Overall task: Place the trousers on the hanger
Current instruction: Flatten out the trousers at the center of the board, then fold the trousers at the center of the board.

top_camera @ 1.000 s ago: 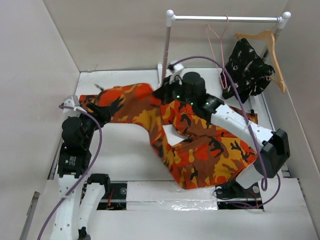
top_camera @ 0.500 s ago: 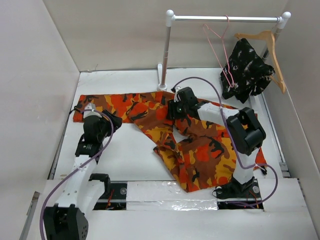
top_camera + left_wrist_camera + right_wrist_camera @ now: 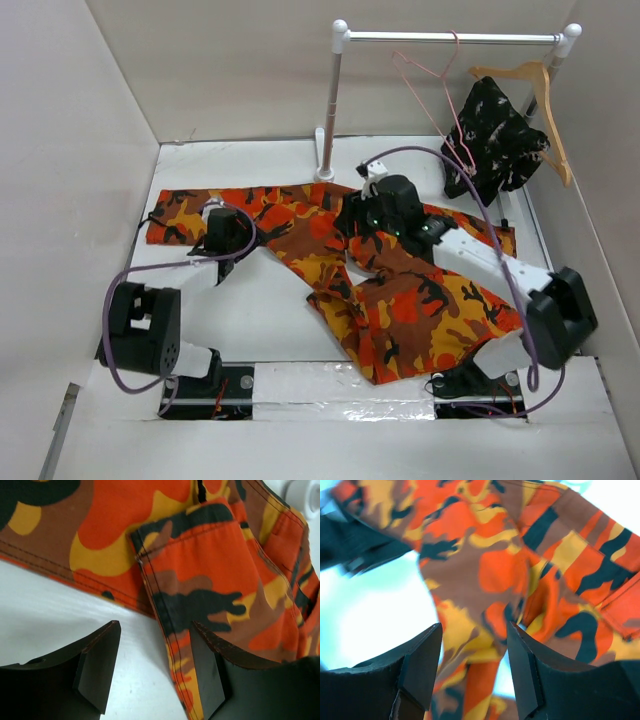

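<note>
A robot lab test cell — plain beige panels (image 3: 70, 130) behind and beside a small white clothes rail (image 3: 455, 37), a white tabletop (image 3: 250, 310) beneath it, cabled robot arms (image 3: 480, 262) bolted opposite.

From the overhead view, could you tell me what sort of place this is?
Probably a lab test cell for garment handling: plain wall panels box in a white table, with a small clothes rail.

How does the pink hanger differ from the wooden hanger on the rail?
The pink hanger is thin wire; the wooden hanger is thicker and light brown. The pink hanger is bare; the wooden hanger carries a black-and-white garment. Both hang from the rail.
</note>
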